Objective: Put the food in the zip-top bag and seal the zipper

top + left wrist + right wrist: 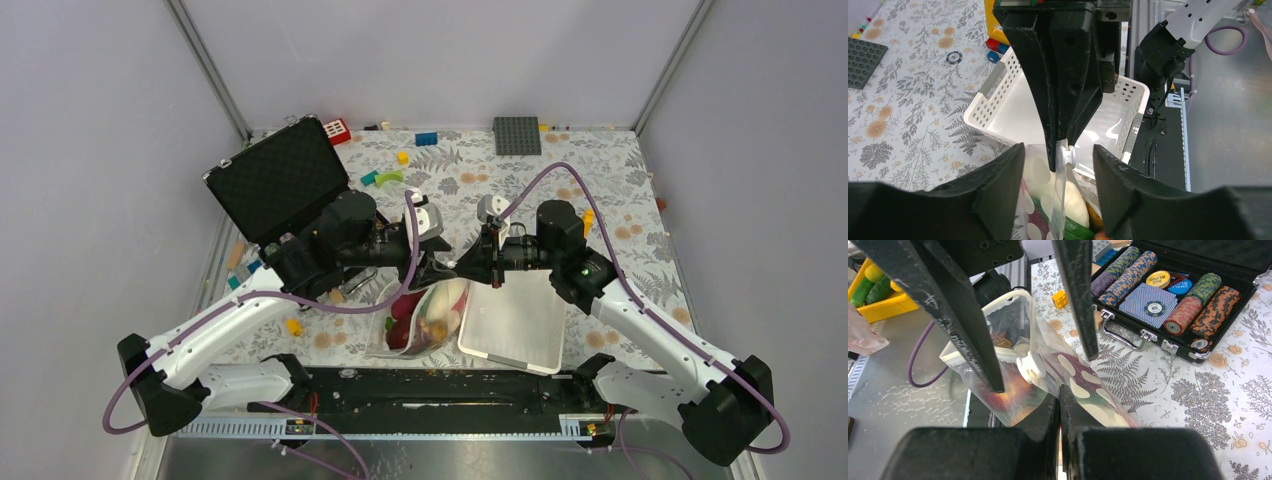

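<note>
Left pincer: released, jaws apart, straddling the white slider without touching it. Right pincer: clenched on the mouth edge of the zip-top bag, right next to the slider, holding that end up.

Bag sits at the near edge of the desk between the two arms, just beside the white basket. The mouth end is lifted and the body sags down. Food is already inside: white, green and dark red pieces show through the film. I see no loose produce on the desk.

So the loading looks done and the sealing step is in hand. The zipper looks unsealed beyond the slider, with the mouth gaping on the right wrist view.

Next move, my read: close the left pincer on the slider and draw it along the strip, away from the right pincer. The right keeps tension so the film doesn't bunch.

Risks:
- The pincers are nose to nose, so there's little room.
- The slider is small and the film floppy, so it's easy to pinch plastic instead.
- The basket wall is close on one side.

The open black case with poker chips lies on the left arm's side. Loose bricks further back are out of the way.
</note>
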Controlling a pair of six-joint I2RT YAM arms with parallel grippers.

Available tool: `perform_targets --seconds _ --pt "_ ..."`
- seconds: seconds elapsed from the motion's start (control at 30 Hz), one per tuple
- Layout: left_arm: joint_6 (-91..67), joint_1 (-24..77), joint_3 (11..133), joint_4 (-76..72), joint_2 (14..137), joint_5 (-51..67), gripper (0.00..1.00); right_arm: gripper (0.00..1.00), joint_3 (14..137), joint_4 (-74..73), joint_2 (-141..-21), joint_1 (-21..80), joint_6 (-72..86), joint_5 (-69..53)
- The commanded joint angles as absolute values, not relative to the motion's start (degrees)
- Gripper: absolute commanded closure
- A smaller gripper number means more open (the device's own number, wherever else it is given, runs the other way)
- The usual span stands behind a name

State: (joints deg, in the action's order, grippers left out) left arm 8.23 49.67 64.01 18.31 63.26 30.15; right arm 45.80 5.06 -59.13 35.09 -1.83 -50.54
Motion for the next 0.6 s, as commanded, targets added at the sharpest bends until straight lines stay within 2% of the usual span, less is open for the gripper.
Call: perform_targets --seconds 0.0,0.3,0.5,0.57 --pt "9.67 49.84 66.05 15.07 62.82 33.44 0.52 1.0 49.35 7.23 -58.29 34.96 -0.35 -50.94" --pt "9.37 49.89 66.41 16.35 64.07 31.94 0.58 1.0 48.96 7.38 -57.48 34.93 1.75 -50.71" --pt "8.69 49.9 66.72 16.2 64.74 31.69 0.7 1.0 48.96 7.4 -57.33 34.96 1.97 -50.74" --pt "7.93 49.9 66.51 15.49 64.78 31.37 0.82 1.0 48.88 7.41 -57.31 34.93 2.0 -50.71"
